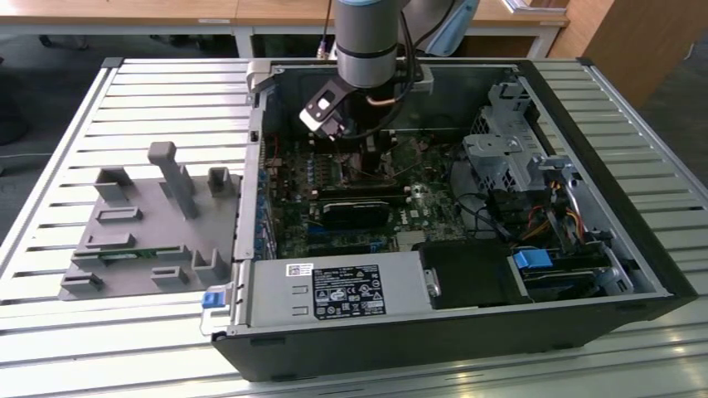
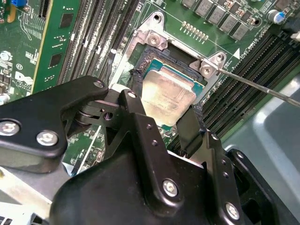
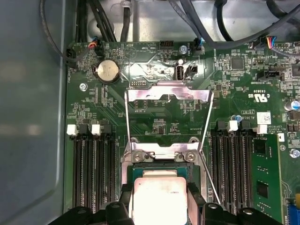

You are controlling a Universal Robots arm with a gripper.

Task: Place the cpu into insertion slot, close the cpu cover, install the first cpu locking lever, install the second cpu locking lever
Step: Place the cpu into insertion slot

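at the exterior view's left a grey fixture (image 1: pixel 144 224) lies on the table (image 1: pixel 66 124). further right, inside the open case (image 1: pixel 619 249), the cpu (image 2: pixel 169 93) sits within the slot (image 2: pixel 154 54), seated or just above it, i cannot tell which. it looks light, stiff and thin, likely delicate underneath, so its edges are the place to hold. the gripper (image 2: pixel 165 101) is clamped on two opposite edges. the cover (image 3: pixel 168 93) stands open, a lever (image 2: pixel 262 90) loose beside it. the arm (image 1: pixel 366 33) comes steeply down from above.
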